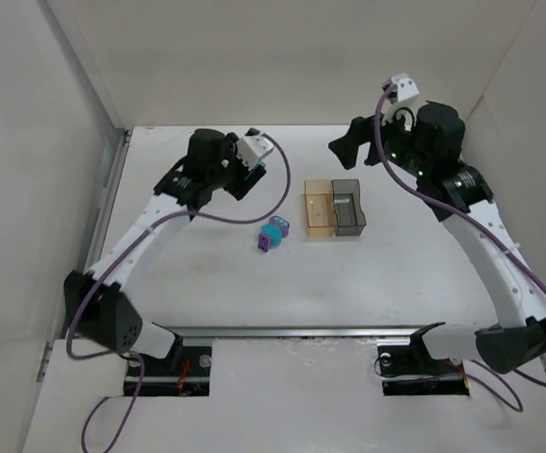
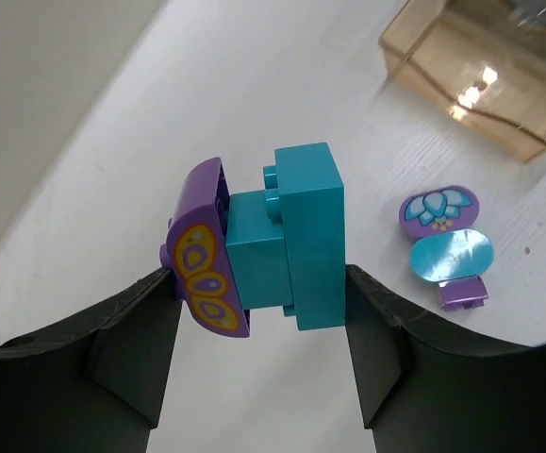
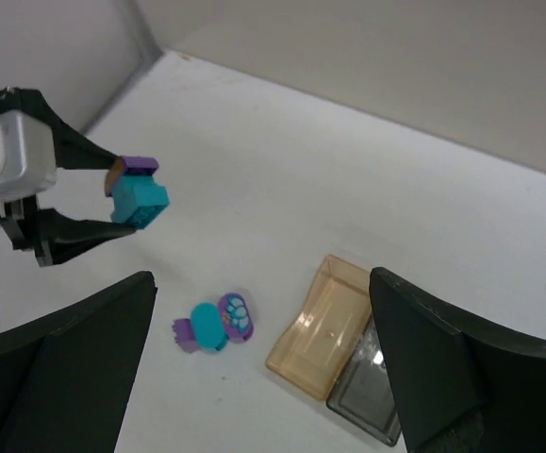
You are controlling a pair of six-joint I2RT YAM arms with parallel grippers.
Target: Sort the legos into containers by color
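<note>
My left gripper is shut on a lego clump made of teal bricks and a purple piece with an orange-yellow pattern. It holds the clump above the table at the back left, and the clump also shows in the right wrist view. Three more legos lie together on the table: a purple oval with a flower, a teal oval and a small purple brick. The amber bin and the dark grey bin stand side by side, both apparently empty. My right gripper is open and empty, raised behind the bins.
White walls enclose the table on the left, back and right. Purple cables hang from both arms. A metal rail runs along the table's near edge.
</note>
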